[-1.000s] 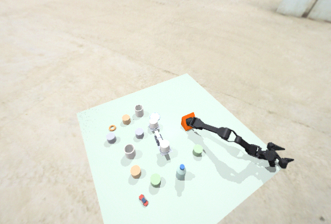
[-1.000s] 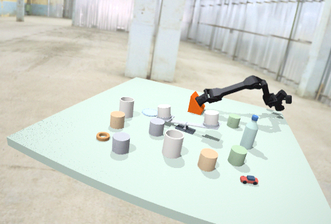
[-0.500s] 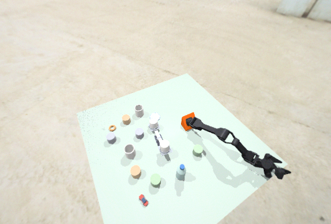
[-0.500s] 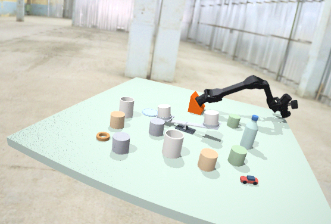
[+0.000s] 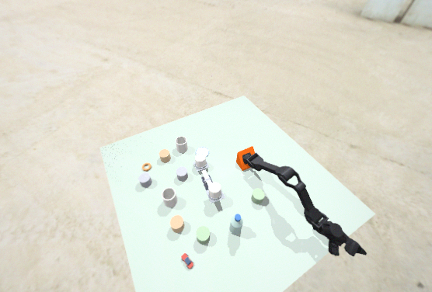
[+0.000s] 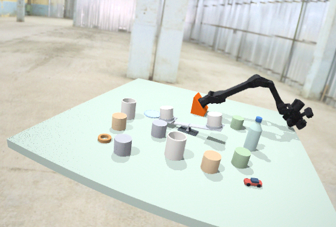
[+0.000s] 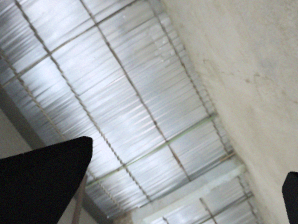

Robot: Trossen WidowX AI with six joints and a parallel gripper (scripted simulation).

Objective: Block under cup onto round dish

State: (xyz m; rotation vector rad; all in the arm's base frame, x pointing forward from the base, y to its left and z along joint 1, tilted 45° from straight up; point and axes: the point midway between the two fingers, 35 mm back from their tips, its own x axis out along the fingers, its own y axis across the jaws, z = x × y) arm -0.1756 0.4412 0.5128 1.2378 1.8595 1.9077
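Two white cups stand on the balance [image 5: 207,179] [image 6: 194,125]. One cup [image 5: 200,161] [image 6: 166,113] is at the end beside the dish, where the pan sits low. The other cup [image 5: 214,191] [image 6: 214,120] is at the far end from the dish; its pan looks raised, with its shadow set apart from it. The pale blue round dish [image 5: 203,149] [image 6: 151,113] bears nothing that I can see. No block shows. My gripper [image 5: 349,254] [image 6: 304,119] [image 7: 190,165] is open and empty, out over the table's right edge, far from both cups. The wrist view shows only wall and floor.
A bottle [image 5: 236,224] [image 6: 253,136] and a green cylinder [image 5: 258,196] [image 6: 237,122] stand between gripper and balance. Lilac, orange and green cylinders, two open grey cups [image 5: 169,197] [image 6: 175,146], an orange ring [image 5: 146,169] [image 6: 104,139] and a red car [image 5: 187,261] [image 6: 252,182] are around.
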